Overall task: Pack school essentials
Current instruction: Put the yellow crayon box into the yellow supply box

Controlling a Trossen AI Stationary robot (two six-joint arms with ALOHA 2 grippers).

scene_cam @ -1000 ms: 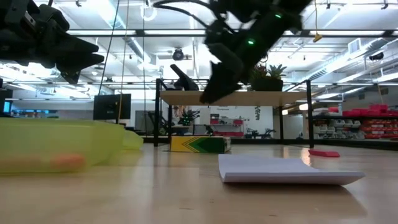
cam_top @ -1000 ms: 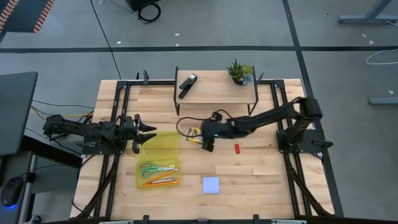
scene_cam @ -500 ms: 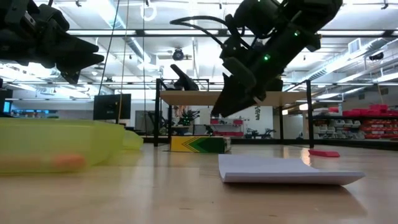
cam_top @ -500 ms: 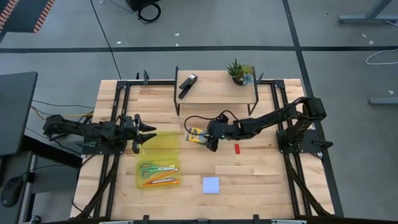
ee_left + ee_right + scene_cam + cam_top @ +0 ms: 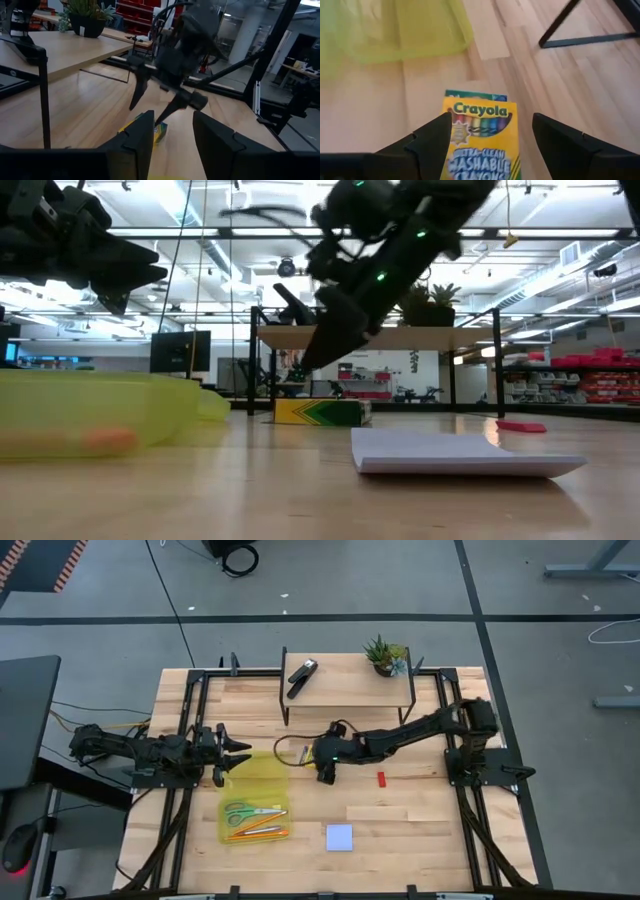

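Note:
The yellow-green crayon box (image 5: 480,137) lies flat on the table, right of a translucent yellow case (image 5: 262,772). My right gripper (image 5: 492,142) hovers open above the box (image 5: 320,412), one finger to each side, touching nothing. In the high view this gripper (image 5: 322,770) hides most of the box. Green-handled scissors (image 5: 252,810) and orange pencils (image 5: 260,832) lie in the case. The red block (image 5: 381,778) and the pale blue note pad (image 5: 339,837) rest on the table. My left gripper (image 5: 240,752) waits open at the case's far left corner.
A low wooden shelf (image 5: 345,690) at the far side carries the black stapler (image 5: 301,677) and a potted plant (image 5: 386,655). Its black legs (image 5: 580,37) stand just beyond the crayon box. Bare tabletop lies around the note pad.
My right gripper first drew back a little toward the table's right and rose, then swung toward the left, and now stands over the crayon box. The box has kept its place on the table. The left arm has kept still.

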